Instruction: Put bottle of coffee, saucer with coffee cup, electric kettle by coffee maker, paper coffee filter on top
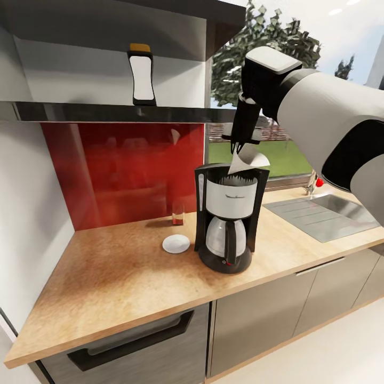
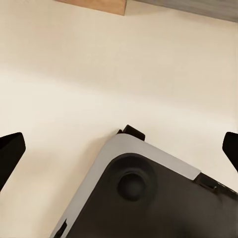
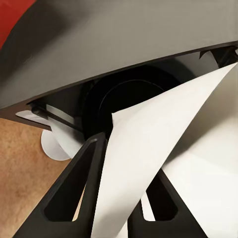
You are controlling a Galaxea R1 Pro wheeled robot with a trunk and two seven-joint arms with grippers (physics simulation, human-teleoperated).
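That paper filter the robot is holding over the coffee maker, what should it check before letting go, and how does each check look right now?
1. Right hand shut on the paper filter: ok.
2. Filter over the coffee maker top opening: ok, its lower edge reaches the open top.
3. Filter seated flat in the basket: not ok, it stands tilted.
4. Coffee maker upright on the countertop: ok.
5. Saucer out of the way: ok, it lies beside the machine, apart.
6. Left hand free: ok, open over the floor.

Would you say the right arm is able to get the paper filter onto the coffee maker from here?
Probably yes: the right hand, shut on the paper filter, is just above the coffee maker, whose top looks open with nothing between.
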